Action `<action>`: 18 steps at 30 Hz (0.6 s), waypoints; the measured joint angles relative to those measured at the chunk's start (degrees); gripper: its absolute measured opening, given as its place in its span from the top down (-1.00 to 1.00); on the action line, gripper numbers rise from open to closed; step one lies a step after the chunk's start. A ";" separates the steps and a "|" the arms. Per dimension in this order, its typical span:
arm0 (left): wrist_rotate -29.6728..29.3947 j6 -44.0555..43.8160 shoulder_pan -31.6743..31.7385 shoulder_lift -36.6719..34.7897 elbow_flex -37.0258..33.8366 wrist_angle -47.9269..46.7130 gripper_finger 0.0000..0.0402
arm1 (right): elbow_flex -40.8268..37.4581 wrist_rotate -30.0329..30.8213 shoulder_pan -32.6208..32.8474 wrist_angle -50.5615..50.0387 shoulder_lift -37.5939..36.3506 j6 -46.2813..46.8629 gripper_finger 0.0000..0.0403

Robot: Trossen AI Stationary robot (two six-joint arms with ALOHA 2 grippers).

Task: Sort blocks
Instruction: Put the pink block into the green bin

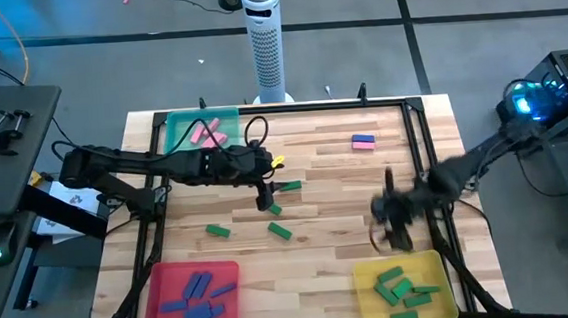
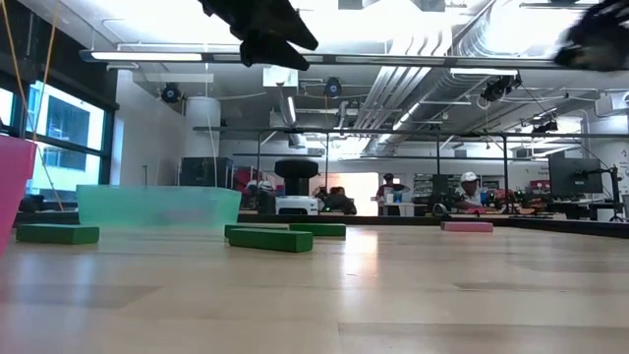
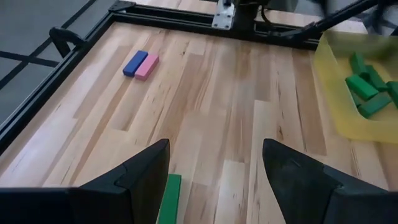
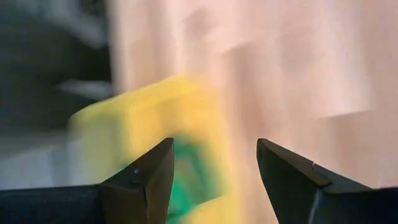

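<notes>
The left claw hangs wide and empty over mid-counter, a green block just below its fingers. The right claw, also wide and empty, hovers at the yellow tray holding green blocks. Loose green blocks lie between the arms; a blue-and-pink pair sits far right. The teal tray holds pink blocks, the red tray blue blocks

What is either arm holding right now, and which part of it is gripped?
Nothing is held. The left gripper is open above the table with an empty gap between its fingers. The right gripper is also open and empty, near the yellow tray.
</notes>
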 joint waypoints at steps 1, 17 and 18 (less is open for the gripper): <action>0.04 0.00 0.00 0.00 0.00 0.32 -0.21 | 0.03 2.39 -2.96 -1.81 -1.34 -3.41 -0.01; 0.42 -10.18 -0.04 0.00 0.00 0.99 -0.21 | -23.94 20.81 -58.38 26.72 -1.42 -26.50 0.26; 0.42 -10.82 -0.04 0.00 0.00 1.00 -0.21 | -24.20 20.82 -60.07 27.61 -0.45 -24.35 0.33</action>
